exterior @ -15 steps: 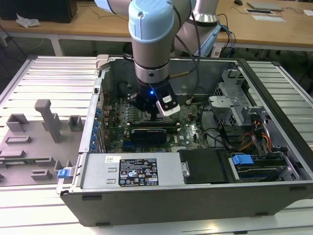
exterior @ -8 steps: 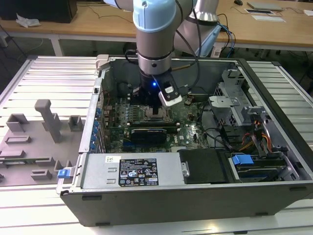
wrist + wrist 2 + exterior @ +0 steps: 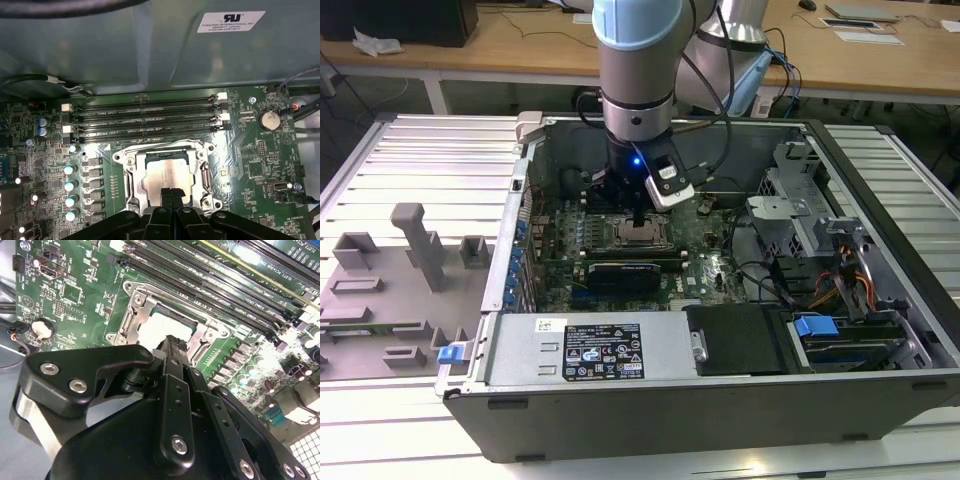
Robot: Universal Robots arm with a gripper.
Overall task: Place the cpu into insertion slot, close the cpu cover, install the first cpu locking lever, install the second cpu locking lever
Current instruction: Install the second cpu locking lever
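Exterior view: the arm is reaching down into the open computer case [image 3: 720, 400], which is lying on a ribbed tabletop [image 3: 420, 160]. The tool [image 3: 638, 222] is hovering right over the slot [image 3: 640, 236] on the green motherboard [image 3: 710, 262].

Second wrist view: the tool [image 3: 171, 344] is looking pinched narrow, fingers together, tips sitting just above the cpu [image 3: 161, 330]. The chip is lying flat in the slot [image 3: 131, 322].

First wrist view: the cpu [image 3: 166, 175] is sitting inside the slot [image 3: 167, 176], with the cover [image 3: 131, 185] probably framing it, hard to be sure. The tool [image 3: 171, 194] is holding nothing that I can see. The memory slots [image 3: 145, 116] are running alongside.
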